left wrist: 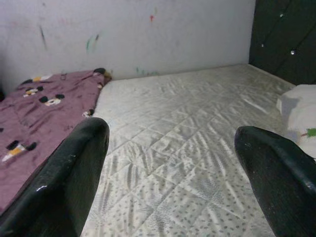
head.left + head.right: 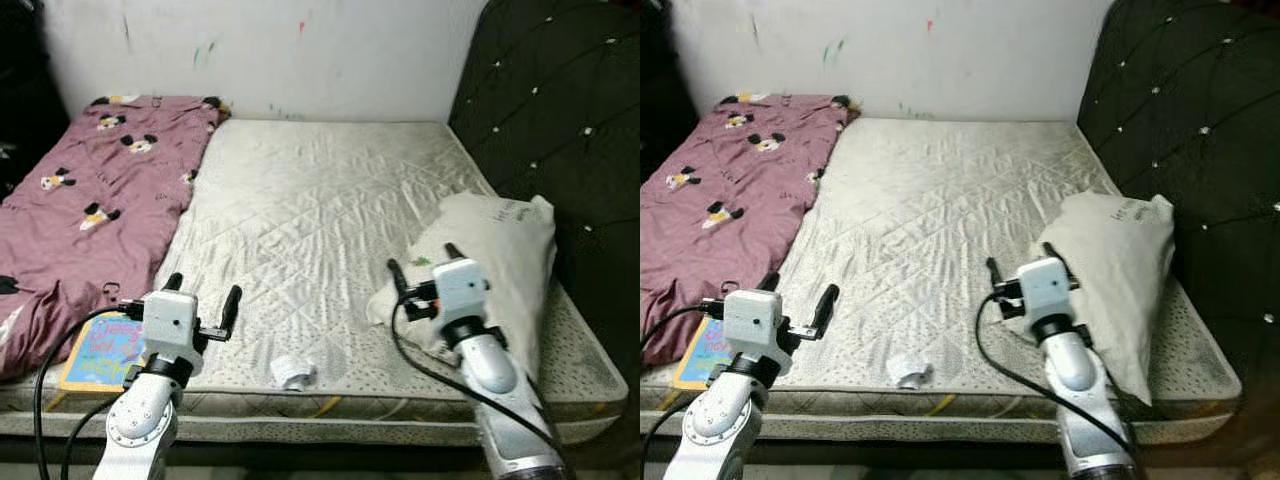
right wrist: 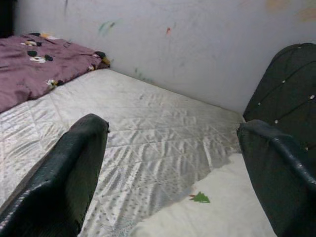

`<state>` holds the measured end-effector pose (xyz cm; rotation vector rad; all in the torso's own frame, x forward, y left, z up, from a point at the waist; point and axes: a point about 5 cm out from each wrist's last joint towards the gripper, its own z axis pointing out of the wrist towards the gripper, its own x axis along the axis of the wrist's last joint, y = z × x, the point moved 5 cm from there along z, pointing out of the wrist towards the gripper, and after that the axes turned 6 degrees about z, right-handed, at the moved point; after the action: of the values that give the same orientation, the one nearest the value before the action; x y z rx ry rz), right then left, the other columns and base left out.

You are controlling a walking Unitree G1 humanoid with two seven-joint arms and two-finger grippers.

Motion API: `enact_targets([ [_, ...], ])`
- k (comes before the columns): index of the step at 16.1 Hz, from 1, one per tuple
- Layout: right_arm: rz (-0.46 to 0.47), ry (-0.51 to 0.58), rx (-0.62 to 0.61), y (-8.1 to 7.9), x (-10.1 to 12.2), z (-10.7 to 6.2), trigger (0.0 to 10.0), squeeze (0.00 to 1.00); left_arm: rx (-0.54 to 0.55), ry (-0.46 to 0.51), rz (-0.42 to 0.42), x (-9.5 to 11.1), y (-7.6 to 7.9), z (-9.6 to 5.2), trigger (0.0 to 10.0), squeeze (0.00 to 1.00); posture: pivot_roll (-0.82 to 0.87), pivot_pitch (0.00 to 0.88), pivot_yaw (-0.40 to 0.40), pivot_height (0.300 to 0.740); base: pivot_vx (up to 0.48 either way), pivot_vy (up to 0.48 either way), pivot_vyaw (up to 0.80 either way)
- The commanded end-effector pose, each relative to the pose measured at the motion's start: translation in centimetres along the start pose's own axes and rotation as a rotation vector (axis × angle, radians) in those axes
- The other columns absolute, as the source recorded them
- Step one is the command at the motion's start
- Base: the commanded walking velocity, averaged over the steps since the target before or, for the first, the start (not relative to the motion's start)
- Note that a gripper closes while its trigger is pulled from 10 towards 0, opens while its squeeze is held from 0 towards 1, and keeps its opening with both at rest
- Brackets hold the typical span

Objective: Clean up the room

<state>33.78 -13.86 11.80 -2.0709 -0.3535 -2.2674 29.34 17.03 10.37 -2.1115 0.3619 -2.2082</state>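
- The pillow lies on the mattress on my right side, leaning against the dark headboard. My right end effector is just at its near edge, fingers spread wide, holding nothing.
- I judge the pillow soft and light, but bulky. It will sag and fold, so I would pinch a corner or a fold of the cover, not the middle.
- The small white crumpled thing sits at the front edge of the mattress, between my two arms. It looks light and easy to crush; I cannot tell what it is.
- My left end effector is also wide open and empty, above the front left part of the mattress, near the purple blanket and a colourful book.
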Motion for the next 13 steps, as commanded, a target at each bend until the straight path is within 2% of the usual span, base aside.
enact_targets([
  [1,0.011,0.012,0.023,-0.64,0.23,0.34,10.0,0.00,0.011,-0.009,0.002,-0.11,-0.48,-0.04,10.0,0.00,0.03,0.000,-0.042,0.740,0.000,0.480,0.00],
  [7,0.017,0.010,0.031,-0.73,0.14,0.45,10.0,0.00,0.000,-0.008,-0.001,-0.14,-0.22,-0.08,10.0,0.00,0.03,0.000,-0.045,0.740,0.000,0.480,0.00],
  [8,0.040,0.005,0.031,-0.76,0.04,0.43,10.0,0.00,-0.001,0.001,-0.004,-0.03,-0.19,-0.07,10.0,0.00,0.03,0.000,-0.046,0.740,0.000,0.480,0.00],
  [10,0.063,0.009,0.036,-0.82,0.13,0.47,10.0,0.00,0.003,0.006,-0.002,0.09,-0.20,-0.02,10.0,0.00,0.03,0.000,-0.048,0.740,0.000,0.000,0.00],
  [13,0.037,0.012,0.044,-0.89,0.23,0.63,10.0,0.00,-0.041,0.029,-0.023,0.51,0.47,-0.21,10.0,0.00,0.03,0.000,-0.050,0.740,0.000,0.000,0.00],
])
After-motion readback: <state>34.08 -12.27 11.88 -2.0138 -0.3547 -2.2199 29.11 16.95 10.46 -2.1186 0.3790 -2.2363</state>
